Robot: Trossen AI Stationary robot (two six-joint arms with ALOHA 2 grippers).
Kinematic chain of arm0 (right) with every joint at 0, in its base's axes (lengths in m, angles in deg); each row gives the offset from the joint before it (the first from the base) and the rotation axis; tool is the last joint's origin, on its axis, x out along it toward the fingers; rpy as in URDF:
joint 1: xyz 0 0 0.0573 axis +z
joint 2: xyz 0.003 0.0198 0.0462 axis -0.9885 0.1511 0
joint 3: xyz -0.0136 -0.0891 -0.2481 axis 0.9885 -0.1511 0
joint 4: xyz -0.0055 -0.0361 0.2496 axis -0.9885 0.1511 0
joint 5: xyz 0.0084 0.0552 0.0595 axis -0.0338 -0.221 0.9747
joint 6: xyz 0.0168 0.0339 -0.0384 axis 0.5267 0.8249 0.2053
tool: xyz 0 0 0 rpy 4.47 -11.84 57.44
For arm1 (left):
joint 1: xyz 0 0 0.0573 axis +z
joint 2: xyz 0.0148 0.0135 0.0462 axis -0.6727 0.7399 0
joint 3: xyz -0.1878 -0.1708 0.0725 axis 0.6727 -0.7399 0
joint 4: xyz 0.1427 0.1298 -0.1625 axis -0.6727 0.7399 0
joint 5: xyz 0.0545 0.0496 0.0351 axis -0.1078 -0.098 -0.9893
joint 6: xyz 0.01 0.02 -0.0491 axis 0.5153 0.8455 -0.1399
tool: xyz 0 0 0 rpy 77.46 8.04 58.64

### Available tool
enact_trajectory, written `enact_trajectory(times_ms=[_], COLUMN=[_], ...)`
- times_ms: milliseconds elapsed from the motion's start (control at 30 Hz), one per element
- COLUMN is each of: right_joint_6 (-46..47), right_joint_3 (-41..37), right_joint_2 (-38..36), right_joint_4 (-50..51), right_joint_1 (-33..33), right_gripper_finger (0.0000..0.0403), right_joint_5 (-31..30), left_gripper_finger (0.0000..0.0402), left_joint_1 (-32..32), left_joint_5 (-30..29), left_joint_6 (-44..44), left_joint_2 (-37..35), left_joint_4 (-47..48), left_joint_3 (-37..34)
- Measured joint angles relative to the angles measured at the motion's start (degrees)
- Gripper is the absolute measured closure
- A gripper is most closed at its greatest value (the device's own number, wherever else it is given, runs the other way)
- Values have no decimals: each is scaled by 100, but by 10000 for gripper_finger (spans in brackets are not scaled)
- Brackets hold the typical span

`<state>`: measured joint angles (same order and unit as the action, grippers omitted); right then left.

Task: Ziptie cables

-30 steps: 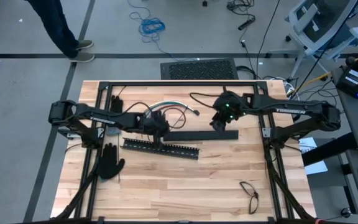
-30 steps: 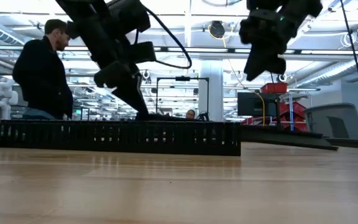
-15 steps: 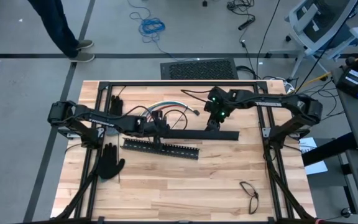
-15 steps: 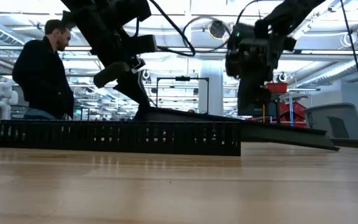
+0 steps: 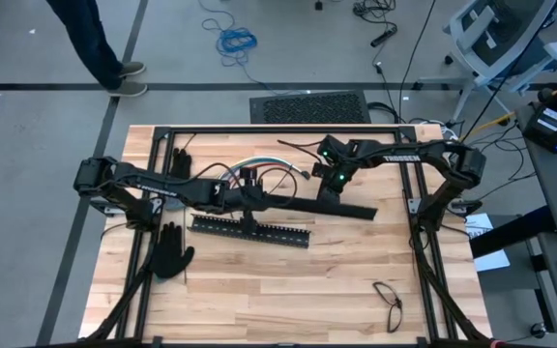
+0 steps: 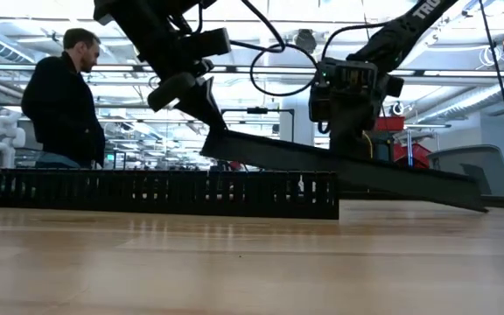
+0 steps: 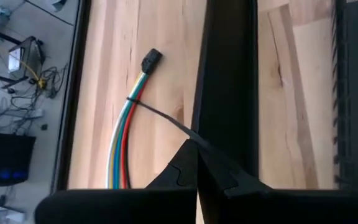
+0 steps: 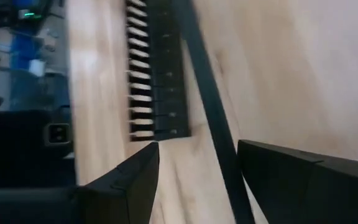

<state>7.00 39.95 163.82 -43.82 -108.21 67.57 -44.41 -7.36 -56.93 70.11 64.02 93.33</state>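
A person stands at the room's left; on the wooden worktop lies a glove; left gripper, fingers pressed on a raised bar; cables behind it; right gripper, fingers spread astride the bar.

Cables behind the smooth bar, slotted bar before it, glove far left.

Grey floor, bright ceiling lights
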Motion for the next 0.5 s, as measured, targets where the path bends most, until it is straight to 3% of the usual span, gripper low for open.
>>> enact_trajectory(times_ms=[167, 300, 500], right_joint_6=[-9, 33, 68], right_joint_3=[0, 0, 0], right_joint_2=[11, 11, 11], right_joint_4=[-164, -161, -333], right_joint_1=[119, 350, 635], right_gripper_finger=[197, 244, 306], right_joint_5=[106, 28, -88], left_gripper_finger=[401, 401, 401], left_joint_1=[11, 30, 63], left_joint_5=[-252, -616, -683], left_joint_6=[212, 209, 175], left_joint_2=[0, 0, 0], left_joint_4=[-25, -112, -575], left_joint_3=[0, 0, 0])
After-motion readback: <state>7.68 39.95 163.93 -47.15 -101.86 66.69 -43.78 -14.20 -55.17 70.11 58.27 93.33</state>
